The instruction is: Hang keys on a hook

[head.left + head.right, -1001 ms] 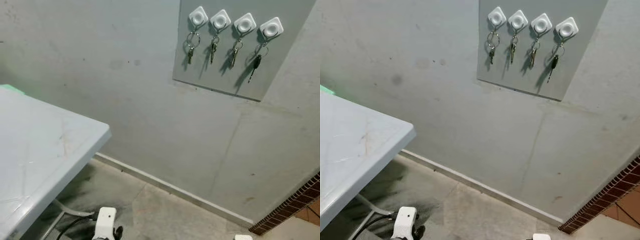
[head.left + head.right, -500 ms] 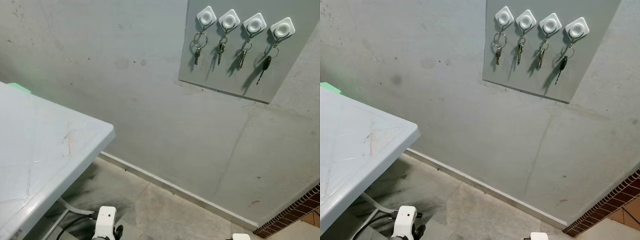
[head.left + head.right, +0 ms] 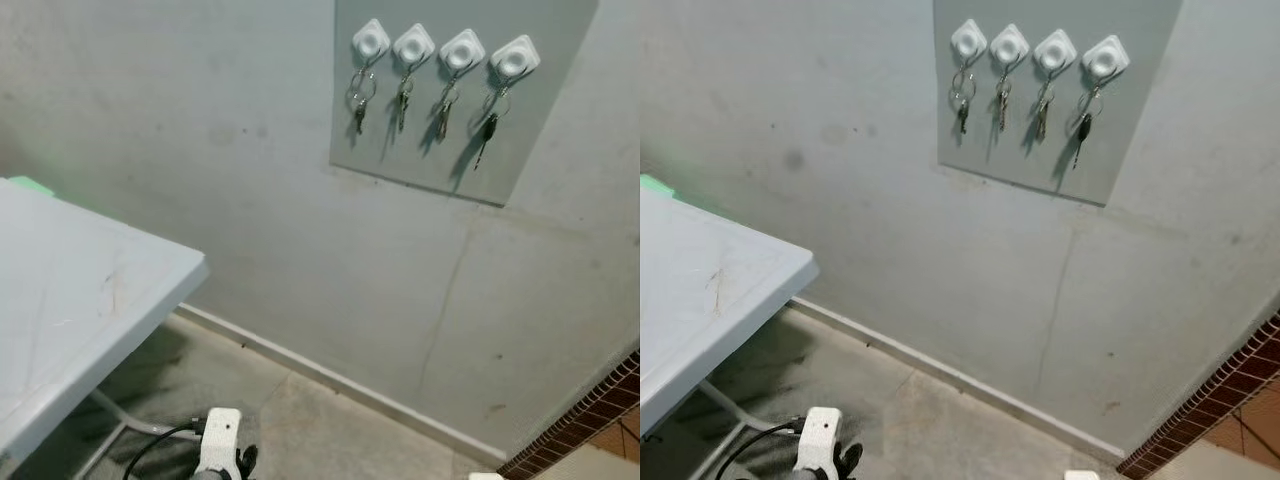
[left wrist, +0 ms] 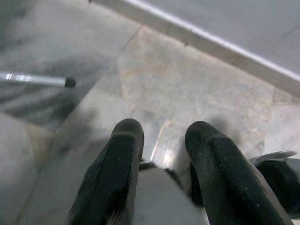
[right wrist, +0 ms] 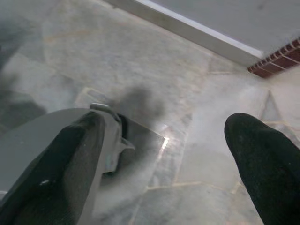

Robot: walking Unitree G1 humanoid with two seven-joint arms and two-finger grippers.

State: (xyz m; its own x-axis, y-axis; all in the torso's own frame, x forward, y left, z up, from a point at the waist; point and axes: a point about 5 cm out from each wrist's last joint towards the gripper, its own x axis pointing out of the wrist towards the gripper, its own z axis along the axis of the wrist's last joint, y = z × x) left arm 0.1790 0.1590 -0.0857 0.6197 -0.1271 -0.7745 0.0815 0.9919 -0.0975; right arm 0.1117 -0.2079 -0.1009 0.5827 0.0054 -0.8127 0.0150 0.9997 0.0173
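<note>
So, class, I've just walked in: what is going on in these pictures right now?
Nothing is being handled at this moment. Four white hooks sit in a row on a grey panel on the wall, and each already carries keys. Both arms hang low over the stone floor. The left gripper holds nothing, its fingers a little apart; the right gripper is wide open and empty. A white table stands to the robot's left.
</note>
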